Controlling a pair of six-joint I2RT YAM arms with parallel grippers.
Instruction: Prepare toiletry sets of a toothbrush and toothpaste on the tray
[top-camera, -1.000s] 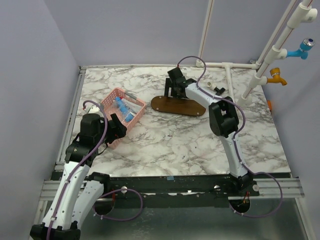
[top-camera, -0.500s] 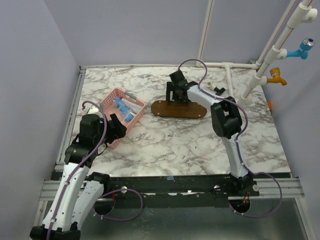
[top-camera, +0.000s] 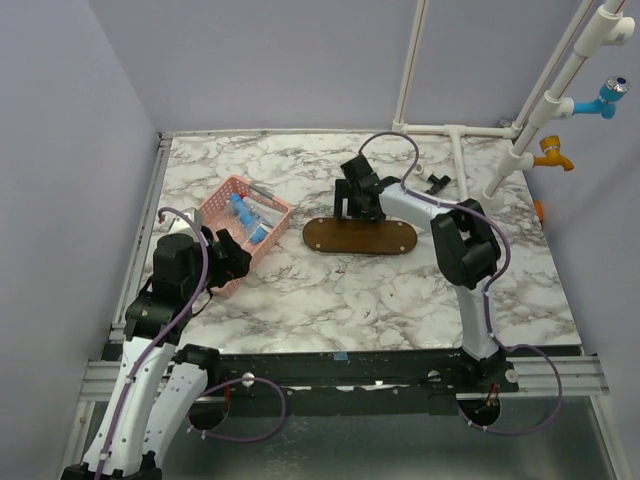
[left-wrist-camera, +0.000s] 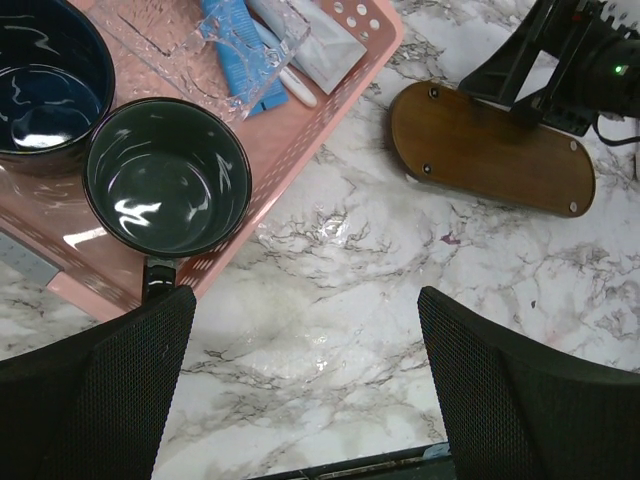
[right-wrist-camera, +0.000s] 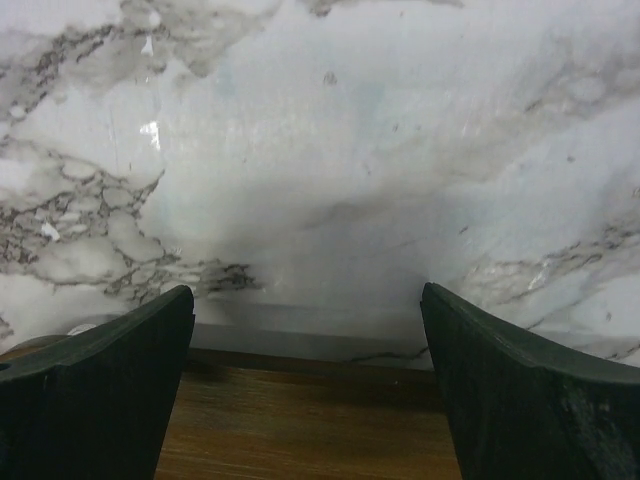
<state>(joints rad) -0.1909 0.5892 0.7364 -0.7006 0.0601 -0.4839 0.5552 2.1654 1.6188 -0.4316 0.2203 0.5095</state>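
Note:
The dark brown wooden tray (top-camera: 360, 237) lies bare at mid-table; it also shows in the left wrist view (left-wrist-camera: 490, 160). My right gripper (top-camera: 358, 203) is open, low over the tray's far long edge, its jaws wide apart above the wood (right-wrist-camera: 310, 430). My left gripper (top-camera: 228, 262) is open and empty over bare marble, at the near right side of the pink basket (left-wrist-camera: 330, 125). In the basket lie a white tube (left-wrist-camera: 325, 40), which looks like the toothpaste with its cap unseen, and a slender white stick (left-wrist-camera: 290, 78), which looks like the toothbrush.
The basket (top-camera: 222, 212) also holds two dark bowls (left-wrist-camera: 165, 175), a blue packet (left-wrist-camera: 235, 50) and clear wrapping. White pipes (top-camera: 455, 150) with taps stand at the back right. Small black parts (top-camera: 436, 183) lie near the pipes.
The tray has turned from slanted to level and slid toward the near side. My right gripper moved with it along its far edge. The left arm shifted only slightly.

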